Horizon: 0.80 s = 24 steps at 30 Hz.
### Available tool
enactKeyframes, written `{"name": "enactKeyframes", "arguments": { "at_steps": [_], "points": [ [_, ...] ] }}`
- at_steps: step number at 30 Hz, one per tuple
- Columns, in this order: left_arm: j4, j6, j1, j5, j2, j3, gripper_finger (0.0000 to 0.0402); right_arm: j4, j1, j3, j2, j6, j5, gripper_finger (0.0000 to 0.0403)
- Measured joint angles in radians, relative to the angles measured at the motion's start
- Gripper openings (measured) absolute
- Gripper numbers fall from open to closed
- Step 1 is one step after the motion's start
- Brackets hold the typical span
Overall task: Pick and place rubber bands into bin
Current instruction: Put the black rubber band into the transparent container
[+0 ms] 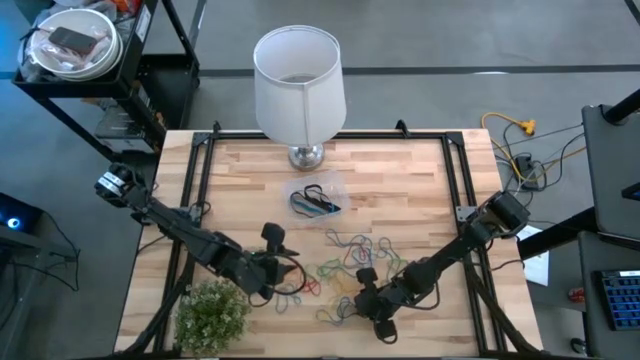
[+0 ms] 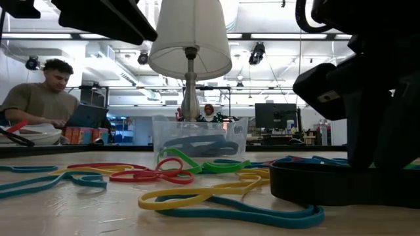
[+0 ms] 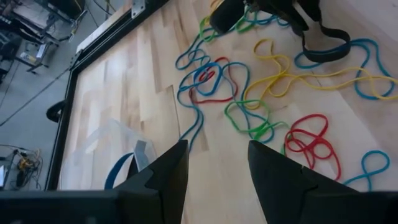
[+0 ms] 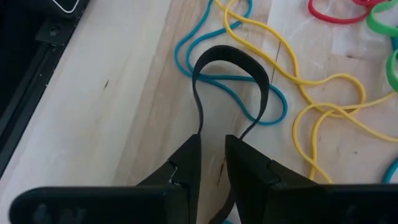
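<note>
Rubber bands [image 1: 345, 262] in red, green, yellow, blue and teal lie scattered on the wooden table [image 1: 420, 180]; they show close up [image 3: 261, 93] in the left wrist view. The clear bin [image 1: 316, 200] stands in front of the lamp's base with a few bands inside, and shows again [image 2: 200, 141] in the low view. My right gripper [image 4: 212, 140] is low over the near side of the table [image 1: 365, 298], part open around a black rubber band [image 4: 230, 62]. My left gripper [image 3: 217, 168] hovers open left of the pile [image 1: 280, 258], with nothing between its fingers. My right gripper has yet to pinch the black rubber band's near end [image 4: 210, 127] between its two fingers, the strands of the loop running apart, one to each fingertip. The fingers slant down from the table's right side and lie along the band. The loop's far end [image 4: 231, 55] lies ahead on the table over a teal band.
A white lamp shade [image 1: 298, 80] on a metal base [image 1: 306, 155] stands at the table's far edge, behind the bin. A small green plant [image 1: 212, 315] sits at the near left corner. Black frame rails run along the table's left and right sides.
</note>
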Motion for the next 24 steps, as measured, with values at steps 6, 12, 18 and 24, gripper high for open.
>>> {"name": "enactKeyframes", "arguments": {
  "at_steps": [6,12,18,24],
  "points": [
    [0.000,0.000,-0.001,-0.002,0.000,0.000,0.0151,-0.013,0.002,0.000,-0.004,0.000,0.000,0.0068],
    [0.000,0.000,0.000,-0.002,0.000,0.000,0.0151,-0.044,0.002,0.000,-0.012,0.054,0.005,0.0068],
    [-0.002,-0.017,0.000,-0.002,0.000,-0.003,0.0151,-0.067,0.008,0.003,-0.036,0.161,0.029,0.0068],
    [0.001,-0.022,0.000,-0.002,0.000,-0.014,0.0151,-0.066,0.016,0.004,-0.037,0.159,0.050,0.0068]
  ]
}}
